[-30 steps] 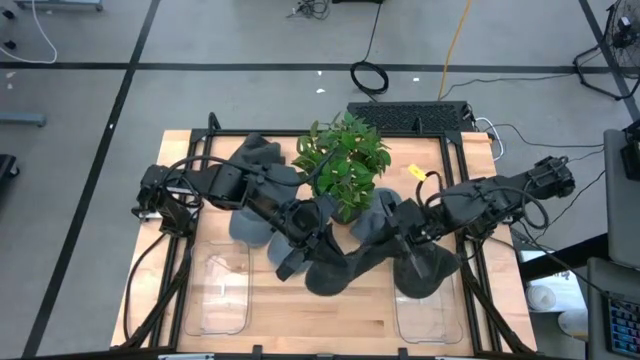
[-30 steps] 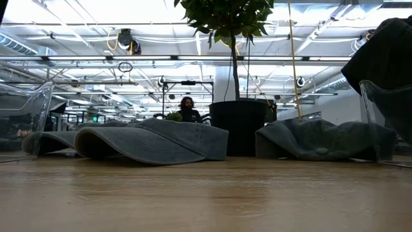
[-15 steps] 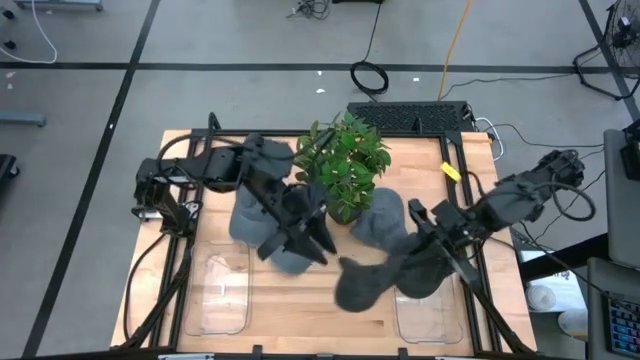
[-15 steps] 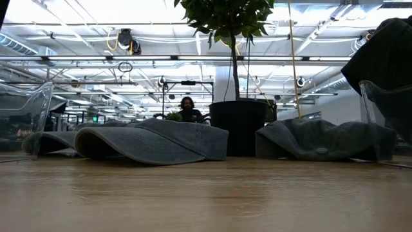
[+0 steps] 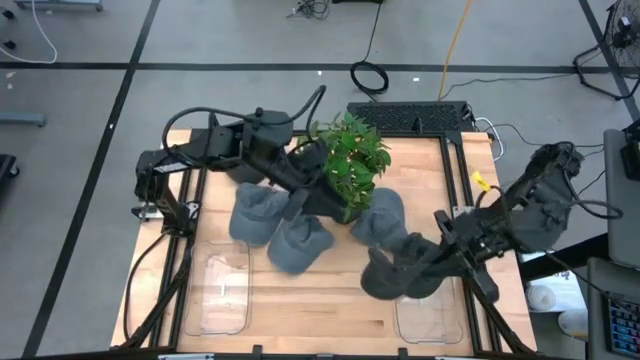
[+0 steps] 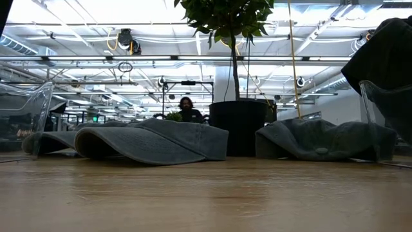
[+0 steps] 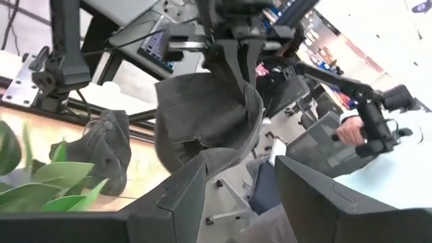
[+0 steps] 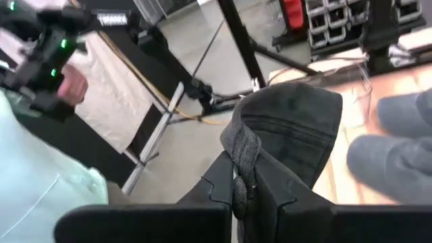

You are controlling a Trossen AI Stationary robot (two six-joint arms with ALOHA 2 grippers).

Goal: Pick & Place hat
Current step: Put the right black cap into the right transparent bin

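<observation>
The dark grey hat (image 5: 397, 277) is held in the air over the right side of the table (image 5: 330, 310), pinched by its edge between the closed fingers of the right gripper (image 8: 240, 177); in the right wrist view the fabric (image 8: 290, 131) is seen hanging forward from the jaws. It hangs high up, still to the left of the near-right clear bin (image 5: 428, 322), which is judged to be its destination. For the step to be done well, the hat should be carried fully over the bin's opening and lowered before the jaws are released, so that the limp brim is not draped over the rim.

Two lighter hats (image 5: 298, 243) lie flat on the table's middle, and another (image 5: 380, 216) rests beside the potted plant (image 5: 347, 160). The left gripper (image 5: 325, 193) is raised beside the plant, its fingers (image 7: 182, 202) parted and empty. It should be kept clear of the leaves and of the right arm's path.
</observation>
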